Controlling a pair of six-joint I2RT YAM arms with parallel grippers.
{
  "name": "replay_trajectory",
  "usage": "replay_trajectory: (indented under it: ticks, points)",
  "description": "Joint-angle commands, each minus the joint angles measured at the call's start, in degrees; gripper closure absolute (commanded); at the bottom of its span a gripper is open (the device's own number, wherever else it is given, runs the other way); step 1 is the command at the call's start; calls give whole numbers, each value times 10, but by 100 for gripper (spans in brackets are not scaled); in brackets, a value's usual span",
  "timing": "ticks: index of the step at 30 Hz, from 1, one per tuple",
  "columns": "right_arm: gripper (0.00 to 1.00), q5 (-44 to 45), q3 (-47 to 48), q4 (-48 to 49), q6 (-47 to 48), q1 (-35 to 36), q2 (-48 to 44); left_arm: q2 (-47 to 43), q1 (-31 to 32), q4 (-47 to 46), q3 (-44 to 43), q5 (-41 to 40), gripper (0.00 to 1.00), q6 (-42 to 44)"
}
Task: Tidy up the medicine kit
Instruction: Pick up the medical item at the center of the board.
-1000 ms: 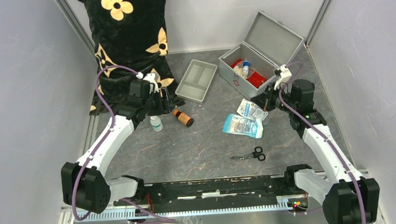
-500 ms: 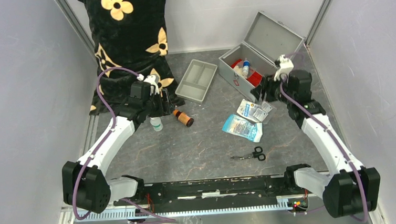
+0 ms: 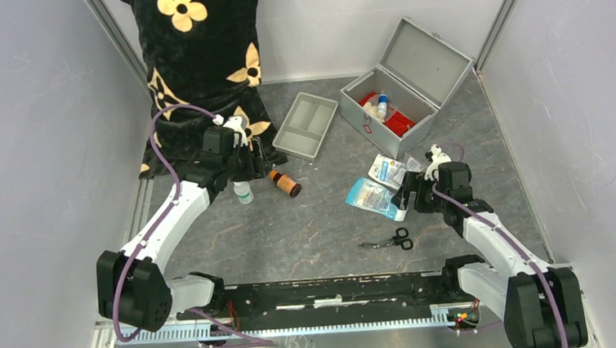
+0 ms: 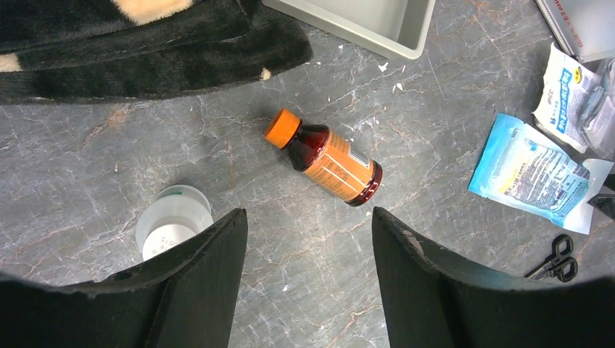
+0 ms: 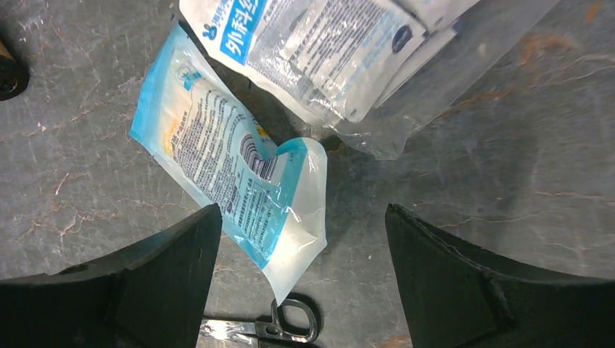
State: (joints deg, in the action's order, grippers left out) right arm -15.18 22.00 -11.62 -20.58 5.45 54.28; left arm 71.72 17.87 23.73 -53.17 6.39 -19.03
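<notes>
We judge step: loose-item pickup. Right gripper point(image 5: 301, 209) wide open, empty, poised over blue sachet point(image 5: 225, 181); next we lower, close on sachet edge. Left gripper point(image 4: 309, 212) open, empty, above amber bottle point(image 4: 330, 158). Medicine kit point(image 3: 369, 129) at far right of table point(image 3: 316, 222): silver-grey case, lid point(image 3: 426, 58) raised, red pouch point(image 3: 399, 122) inside.

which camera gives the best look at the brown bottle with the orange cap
The left wrist view: the brown bottle lies on its side there, whole and close, with its cap and label clear. The top external view shows it whole too, but small and far off. The right wrist view does not clearly show it.
</notes>
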Motion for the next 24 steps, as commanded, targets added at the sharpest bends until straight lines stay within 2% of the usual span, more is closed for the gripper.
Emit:
replay_trajectory:
  ticks: [1, 7, 11, 13, 15, 24]
  points:
    - [11, -40, -31, 96, -39, -4, 26, -17, 3, -22, 1, 1, 30, -1]
    - [16, -59, -76, 166, -76, -9, 41, -16, 3, -23, 2, 2, 30, 0]
    - [25, -76, -98, 207, -105, -12, 55, -16, 3, -23, 2, 1, 30, 0]
    - [35, -81, -105, 221, -115, -12, 57, -16, 3, -23, 2, 0, 30, -1]
    - [41, -79, -107, 228, -119, -12, 57, -16, 3, -22, 3, 0, 30, 0]
    - [94, -112, -88, 245, -96, -11, 33, -12, 3, -22, 2, -2, 30, 0]
